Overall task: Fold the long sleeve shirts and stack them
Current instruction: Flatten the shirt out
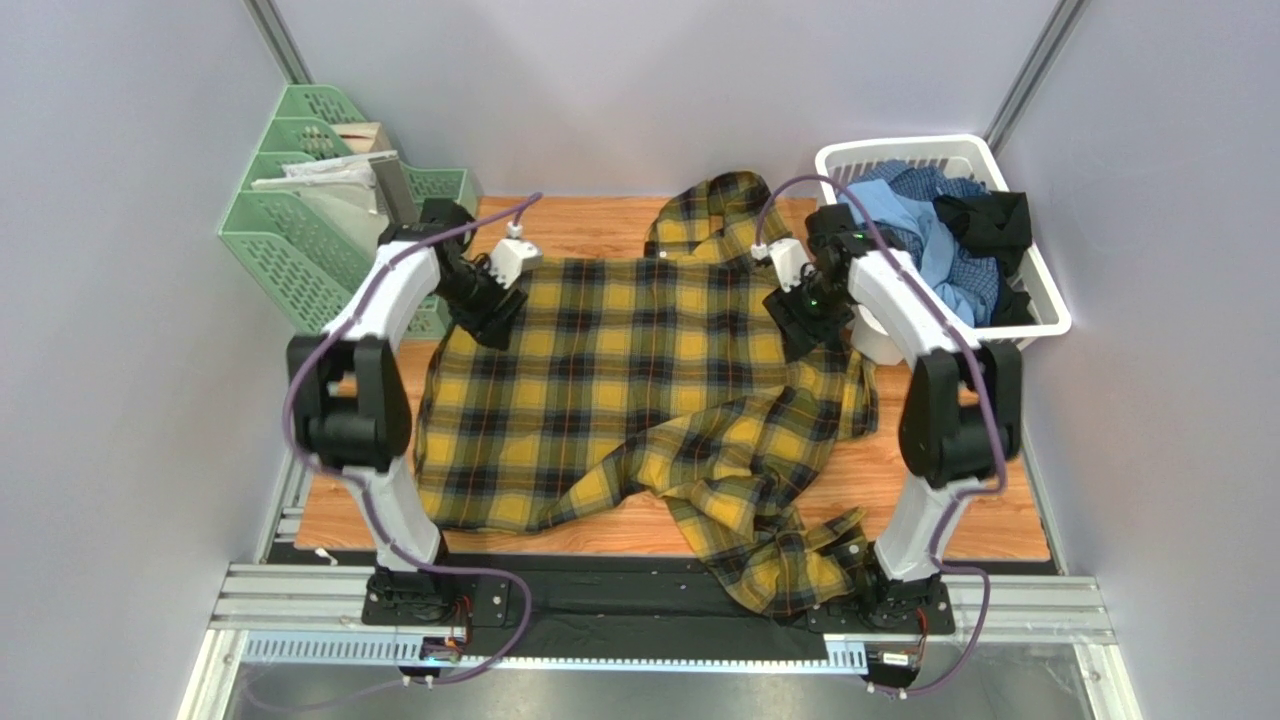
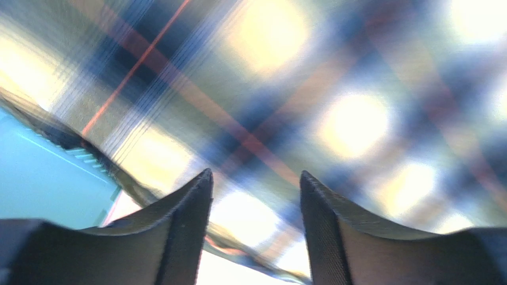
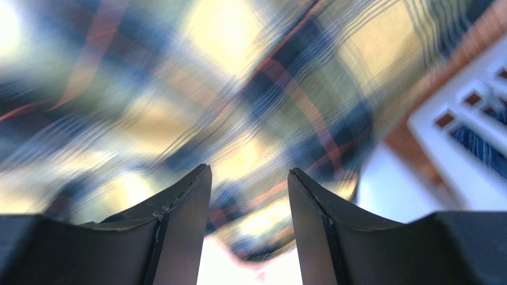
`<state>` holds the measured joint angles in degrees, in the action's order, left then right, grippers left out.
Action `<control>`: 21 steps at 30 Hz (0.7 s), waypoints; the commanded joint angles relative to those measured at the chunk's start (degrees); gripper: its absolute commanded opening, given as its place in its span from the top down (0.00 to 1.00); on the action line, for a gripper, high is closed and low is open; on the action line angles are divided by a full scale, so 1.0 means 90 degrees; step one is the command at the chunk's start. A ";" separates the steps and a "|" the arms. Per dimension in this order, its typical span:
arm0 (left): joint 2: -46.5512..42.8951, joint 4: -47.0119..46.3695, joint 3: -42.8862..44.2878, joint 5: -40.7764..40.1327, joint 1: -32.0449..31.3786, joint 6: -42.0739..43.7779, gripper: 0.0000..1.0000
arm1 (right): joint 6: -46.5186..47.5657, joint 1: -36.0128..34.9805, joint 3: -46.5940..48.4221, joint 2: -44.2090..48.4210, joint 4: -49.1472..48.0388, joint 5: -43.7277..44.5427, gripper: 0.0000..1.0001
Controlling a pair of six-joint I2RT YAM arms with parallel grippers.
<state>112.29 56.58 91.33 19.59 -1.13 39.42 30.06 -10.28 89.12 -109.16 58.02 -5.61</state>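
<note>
A mustard-yellow and black plaid long sleeve shirt (image 1: 631, 375) lies spread over the wooden table (image 1: 962, 510). One sleeve trails over the near edge (image 1: 796, 563). My left gripper (image 1: 489, 315) is low at the shirt's far left corner. In the left wrist view its jaws (image 2: 256, 175) stand apart, with blurred plaid cloth (image 2: 333, 107) close in front and a cloth edge running between the fingers. My right gripper (image 1: 793, 312) is at the shirt's far right edge. Its jaws (image 3: 249, 169) are also apart over the plaid hem (image 3: 279, 119). I see no grip on the cloth.
A white laundry basket (image 1: 1052, 308) at the far right holds light blue, blue-checked and black shirts (image 1: 939, 225). Its wall (image 3: 458, 154) shows in the right wrist view. Green stacked file trays (image 1: 293, 225) stand at the far left. Grey walls close in on the sides.
</note>
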 commanded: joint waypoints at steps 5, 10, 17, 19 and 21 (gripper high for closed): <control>-0.4299 -0.1210 -0.2196 0.2248 -0.4263 -0.0988 0.18 | -0.0274 0.0058 -0.1707 0.2324 0.0810 -0.1848 0.46; -0.3683 -0.3355 -0.3029 0.0709 -0.7752 -0.2288 0.14 | -0.0235 0.0176 -0.2372 0.2374 0.0809 -0.1829 0.49; -0.1619 -0.3921 -0.2160 0.0187 -0.9317 -0.2290 0.13 | -0.0060 0.0966 -0.2510 0.2159 0.0790 -0.1848 0.50; -0.1093 -0.3972 -0.1984 -0.0299 -0.9493 -0.2222 0.13 | 0.0009 0.1083 -0.2490 0.2110 0.0809 -0.1877 0.50; -0.0857 -0.4215 -0.1964 -0.0584 -0.9611 -0.2241 0.13 | 0.0067 0.1287 -0.2500 0.2110 0.0829 -0.1916 0.50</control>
<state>102.28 25.15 69.80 21.26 -86.11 20.64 29.04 -1.13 65.93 -89.69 65.32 -21.06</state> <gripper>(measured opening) 0.868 0.505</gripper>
